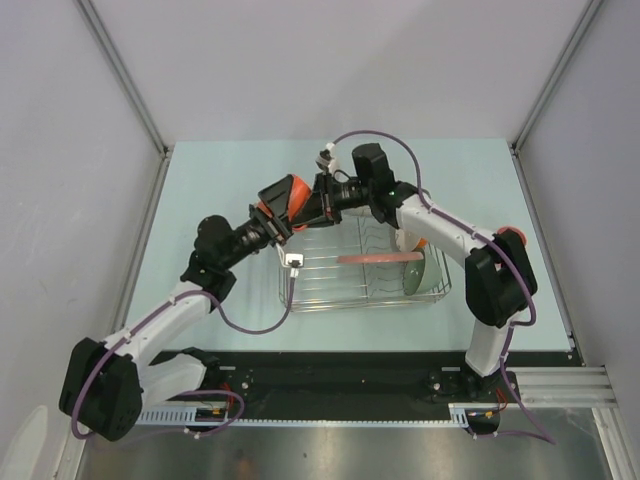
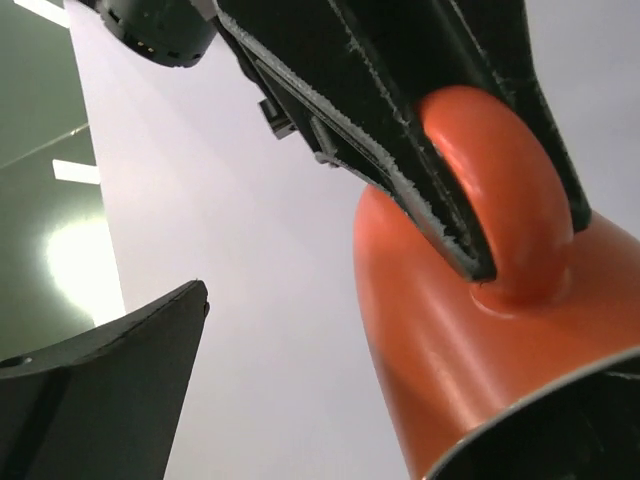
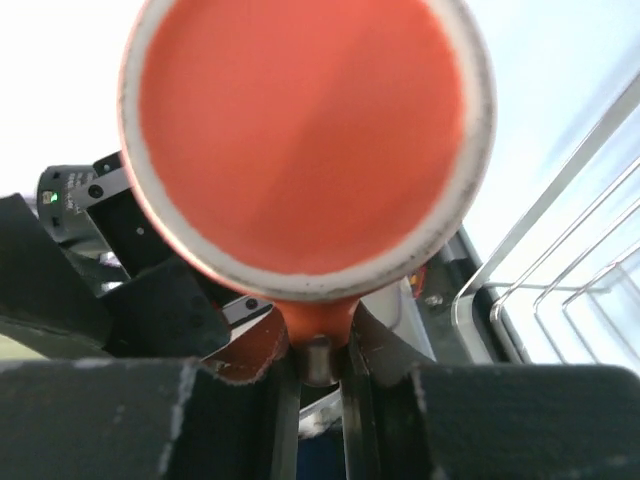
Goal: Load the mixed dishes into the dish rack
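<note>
The orange mug hangs in the air over the back left corner of the dish rack, between both grippers. My right gripper is shut on its handle, and the mug's base faces that wrist camera. The right gripper's fingers clamp the handle in the left wrist view. My left gripper is open. Its left finger stands well apart from the mug's wall, while the mug lies close against its other finger.
In the rack stand a pink plate on edge, a pale green bowl at the right end and an orange-and-white bowl behind it. Rack wires lie just right of the mug. Grey walls close in the table.
</note>
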